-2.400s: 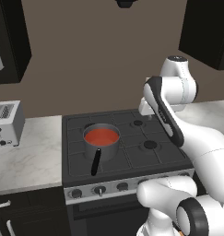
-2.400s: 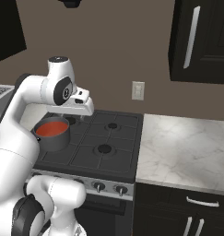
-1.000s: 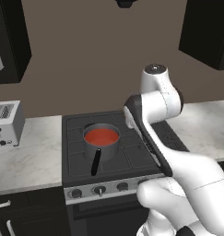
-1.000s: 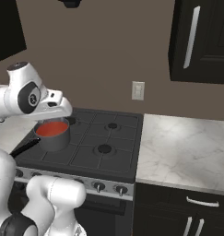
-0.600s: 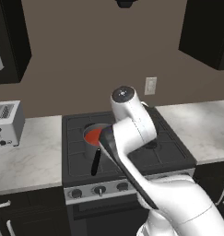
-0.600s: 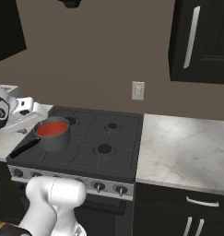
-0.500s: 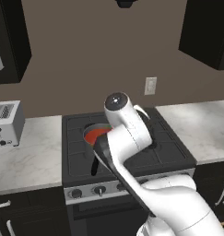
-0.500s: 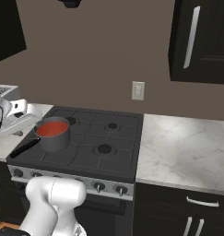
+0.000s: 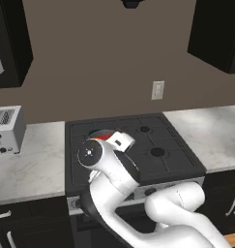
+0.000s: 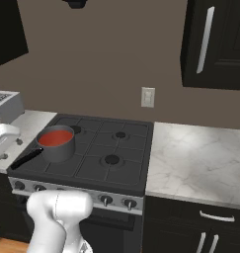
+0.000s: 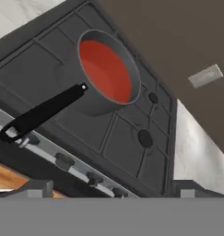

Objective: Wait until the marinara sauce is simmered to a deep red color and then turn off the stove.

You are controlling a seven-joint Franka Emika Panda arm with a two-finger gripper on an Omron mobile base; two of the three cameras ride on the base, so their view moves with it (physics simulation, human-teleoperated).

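The smooth round disc of marinara sauce (image 10: 56, 138) is orange-red — brighter towards one edge in the hand view. It sits in a small grey metal saucepan (image 11: 100, 99) with a matt black handle. The four-burner gas stove (image 10: 102, 150) is black on top with dark grates, and its front panel is silver with dark round knobs. The stone counter (image 10: 200, 165) is white with grey marbling. The boxy toaster (image 9: 7, 130) looks silver, perhaps pale grey. The wall is flat brown; the cabinets are black.

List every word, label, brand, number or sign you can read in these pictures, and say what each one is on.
None can be read.
The stove knobs and front panel show no legible marks.
The saucepan, the toaster and the wall outlet carry no visible lettering.
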